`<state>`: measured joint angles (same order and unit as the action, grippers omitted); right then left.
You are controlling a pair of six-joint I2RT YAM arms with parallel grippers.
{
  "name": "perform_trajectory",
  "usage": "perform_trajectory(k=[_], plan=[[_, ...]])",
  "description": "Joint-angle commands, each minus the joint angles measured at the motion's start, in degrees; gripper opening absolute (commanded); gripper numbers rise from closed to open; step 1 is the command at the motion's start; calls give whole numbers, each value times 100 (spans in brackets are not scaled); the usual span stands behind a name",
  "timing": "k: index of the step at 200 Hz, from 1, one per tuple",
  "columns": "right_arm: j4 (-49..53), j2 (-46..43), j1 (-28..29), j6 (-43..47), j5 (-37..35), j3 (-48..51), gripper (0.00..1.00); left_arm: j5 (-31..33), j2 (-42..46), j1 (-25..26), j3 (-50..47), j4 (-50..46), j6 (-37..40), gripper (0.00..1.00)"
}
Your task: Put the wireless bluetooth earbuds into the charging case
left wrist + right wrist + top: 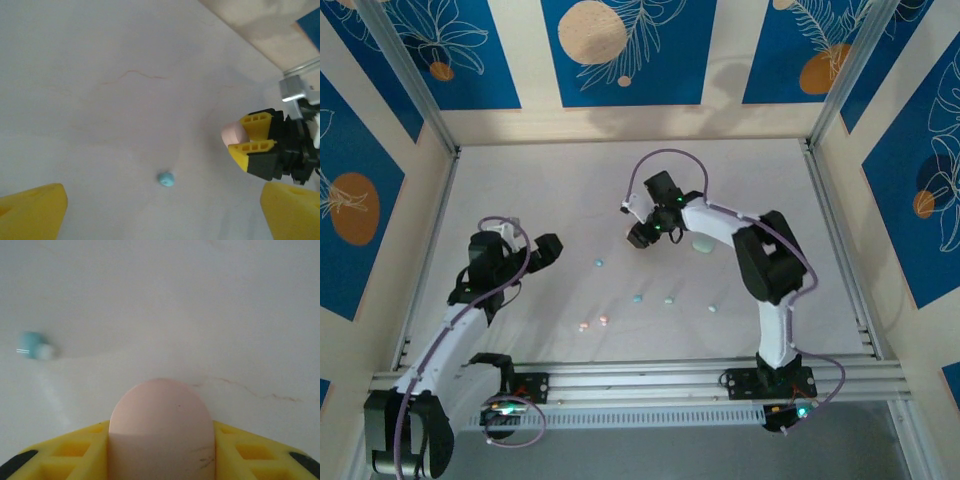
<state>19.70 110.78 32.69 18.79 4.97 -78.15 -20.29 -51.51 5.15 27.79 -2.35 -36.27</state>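
Across the white desk [570, 190] six earbuds [637, 299] are lying loose, none cased yet, short of the right fingers [642, 236], which are clenching a pink charging case [162, 420], while the left fingers [546, 250] are hanging released with one blue bud [166, 179] just ahead.

Before me, the white surface [550, 190] bore a pale mint case [703, 245] and six loose earbuds [637, 299], the pink two [604, 320] close together.
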Motion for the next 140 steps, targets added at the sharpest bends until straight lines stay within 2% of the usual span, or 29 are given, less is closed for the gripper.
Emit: perform_trajectory(k=[1,27,61,99,140], plan=[[-717,-941,76,195,871,404,43,-765,-33,53,276,270,-383,95],[-1466,-1858,161,424,1254,1306,42,-1198,-127,328,439,546,-747,91],[-2600,-2801,286,790,1436,2383,39,-1079,-212,1162,792,741,-820,90],[-2548,-3080,360,820,1307,2462,39,-935,-638,2089,1220,1063,-740,90],[-2629,-3187,457,751,1453,2467,40,-602,-1402,2658,1638,1176,-723,79]])
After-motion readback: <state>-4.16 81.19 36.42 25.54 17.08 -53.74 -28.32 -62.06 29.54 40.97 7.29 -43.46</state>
